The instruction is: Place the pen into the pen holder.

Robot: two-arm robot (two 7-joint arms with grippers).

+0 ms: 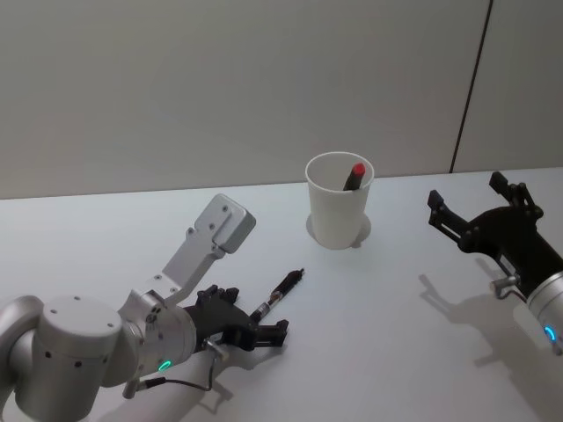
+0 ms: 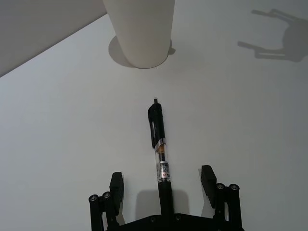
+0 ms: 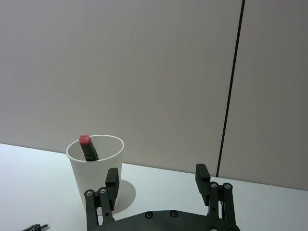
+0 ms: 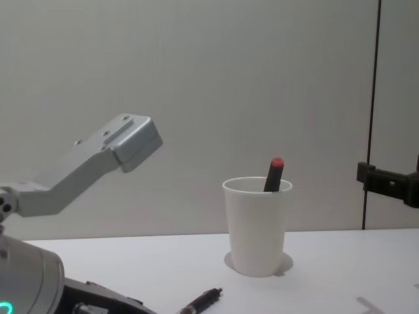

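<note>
white table (image 1: 106, 230) against a grey wall (image 1: 176, 79). head view: the pen (image 1: 280, 294) lies flat, near the cup (image 1: 339, 215), its back end between the spread jaws of the left gripper (image 1: 251, 315); the right gripper (image 1: 468, 193) hangs open to the cup's right. left wrist view: the fingers (image 2: 116, 185) flank the pen without touching it. chest view: a red-topped marker (image 4: 273, 175) stands in the cup.

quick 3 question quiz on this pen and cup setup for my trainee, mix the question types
1. True or false: the pen lies flat between the fingers of the left gripper, ungripped.
2. What already stands in the pen holder? A) a red-tipped marker B) scissors C) nothing
3. Fill in: the right gripper, off to the holder's right, is ____.
Key: 1 true; 2 A; 3 open.
</note>
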